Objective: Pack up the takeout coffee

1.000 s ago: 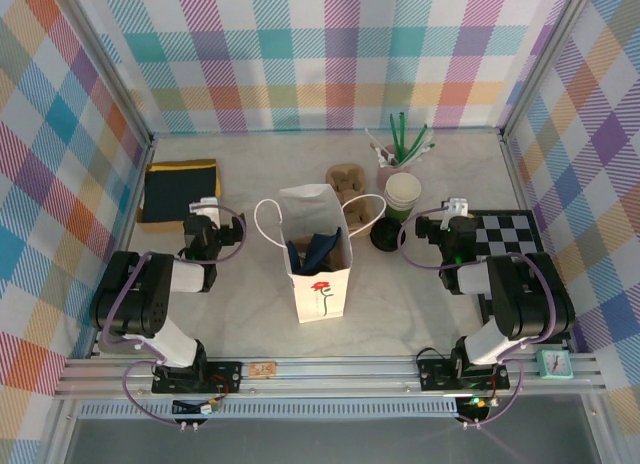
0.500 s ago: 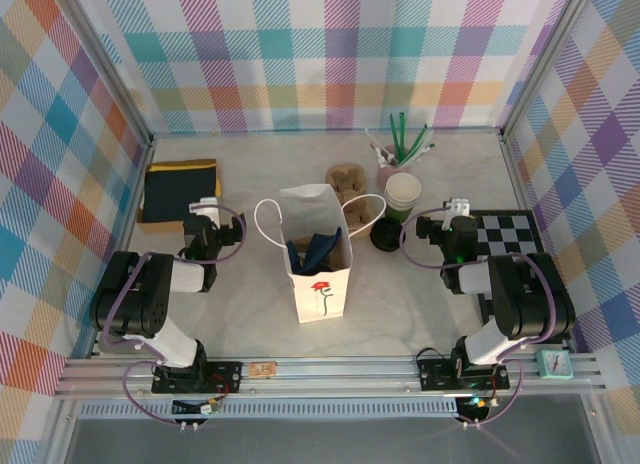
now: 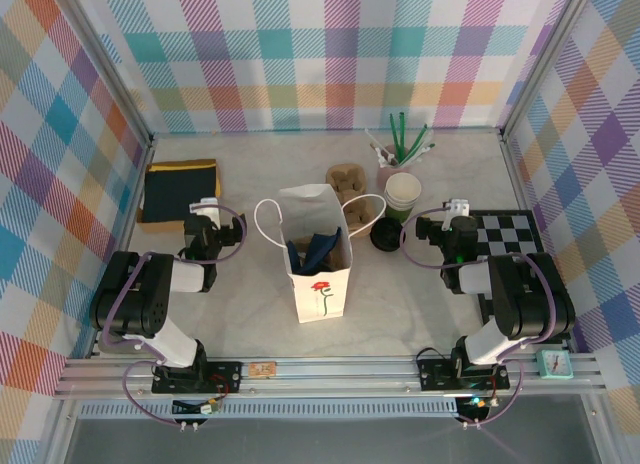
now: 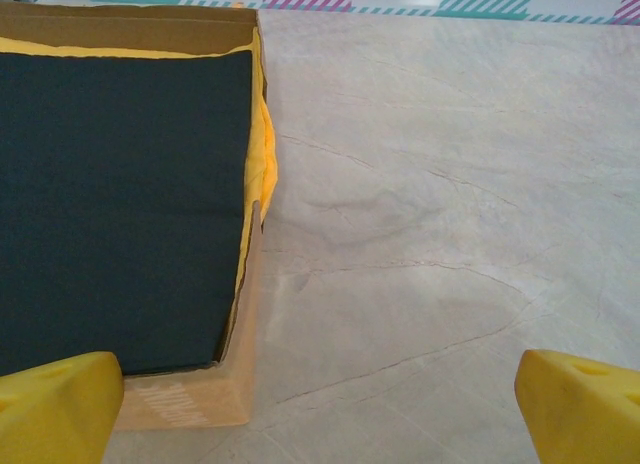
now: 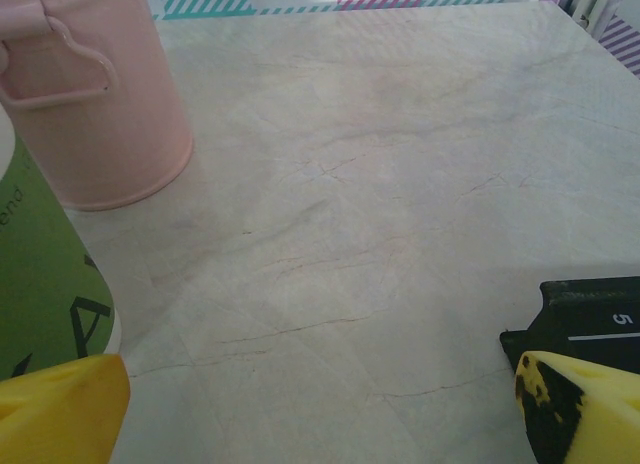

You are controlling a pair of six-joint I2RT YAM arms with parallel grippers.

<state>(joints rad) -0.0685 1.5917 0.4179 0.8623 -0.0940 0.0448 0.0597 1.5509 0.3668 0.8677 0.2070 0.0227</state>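
Jaws gaping and empty on both arms, what looks like the takeout coffee (image 3: 385,234), black lid up, stands on the worktop (image 3: 250,314) beside the cup stack (image 3: 404,196), right of the white paper bag (image 3: 320,284); the nearer right arm (image 3: 500,284) should grip below the lid, upright.

The table (image 4: 430,234) top is a pale, matt, stone-look sheet with fine hairline veins and slight ripples. At its far left corner a plain brown cardboard tray (image 4: 190,399) holds a flat, matt, near-black pad (image 4: 120,184) over a yellow lining. Toward the far right edge, the pink bucket (image 5: 110,104) has a smooth satin coat, and the stack of cups (image 5: 40,274) beside it is matt, printed green paper. The bag (image 3: 320,284) mid-table is matt white paper. The left gripper's (image 4: 320,409) fingertips (image 4: 55,404) look like dull yellow plastic. The frame rail (image 3: 330,376) along the near edge is brushed metal.
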